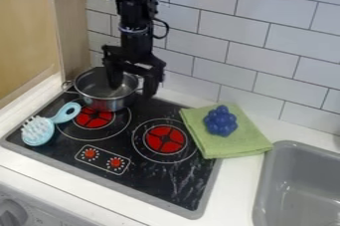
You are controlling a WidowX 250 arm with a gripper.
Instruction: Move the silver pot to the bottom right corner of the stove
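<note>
Silver pot: a round, shiny metal pot with loop handles (106, 103) sits upright at the far left of the black glass stove (151, 182), just beyond the red centre of the left burner (94, 117). One handle points left, the other right towards the gripper.
Black two-finger gripper: it hangs over the pot's right side (132, 89), fingers well parted. One dips inside the rim, the other is outside on the right, so the wall or right handle lies between them, probably to pinch it. No firm hold can be made out.
Near right corner: the goal, marked with pale streaks, lies past the right burner (164, 139). The fingers likely need to close first, then carry the pot diagonally nearer and right.
Pale blue brush: a round-headed brush with white bristles (38, 131) lies across the stove's left edge, away from that path.
Folded green cloth: it overlaps the stove's far right edge (229, 146), with a blue grape-like toy (220, 121) on top; a wide swing could knock them.
Grey sink: it is set into the counter at right (297, 186).
</note>
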